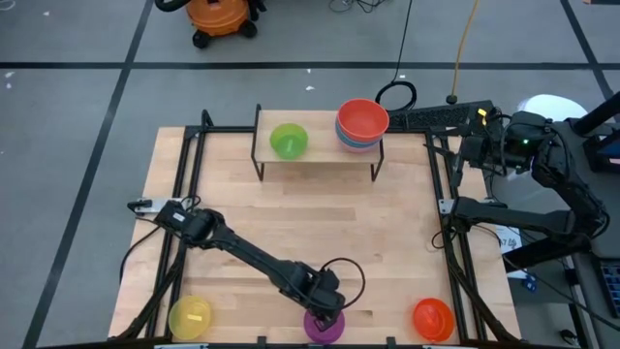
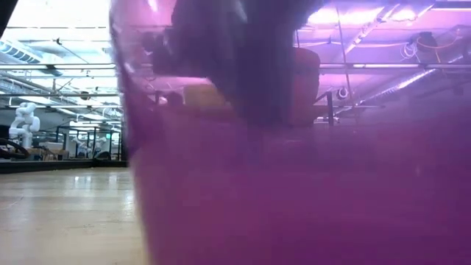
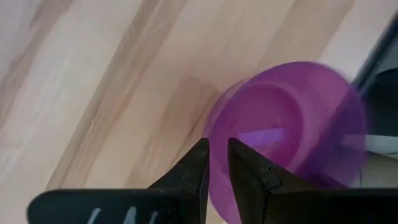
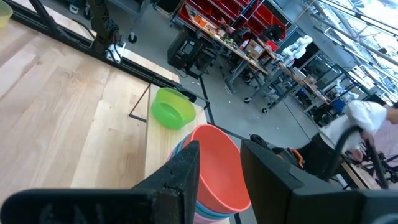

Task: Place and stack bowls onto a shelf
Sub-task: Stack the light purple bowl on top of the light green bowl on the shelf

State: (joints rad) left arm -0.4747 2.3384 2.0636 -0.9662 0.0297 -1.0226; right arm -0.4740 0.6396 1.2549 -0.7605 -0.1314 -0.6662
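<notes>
The purple bowl (image 1: 324,326) sits at the table's near edge, in the middle, and fills the low view (image 2: 294,184). My left gripper (image 1: 325,308) is over it, part open around its rim (image 3: 217,146). The shelf (image 1: 320,155) stands at the far edge. On it are a green bowl (image 1: 288,141) and a stack of bowls topped by a red one (image 1: 361,120). My right gripper (image 4: 219,152) waits open at the table's far right (image 1: 480,145), apart from the stack (image 4: 217,168). My left gripper straddles the purple bowl's rim (image 3: 214,134) on the side nearest the arm, one finger (image 3: 245,165) inside the bowl and one finger (image 3: 194,168) outside. The fingers come from above, slanting down. The bowl looks tilted in the left wrist view; whether it is lifted cannot be told.
A yellow bowl (image 1: 191,317) lies at the near left corner and an orange bowl (image 1: 433,318) at the near right corner. Black frame rails (image 1: 184,194) run along both sides of the table. Bare wood (image 1: 320,218) lies between the shelf and the near edge.
</notes>
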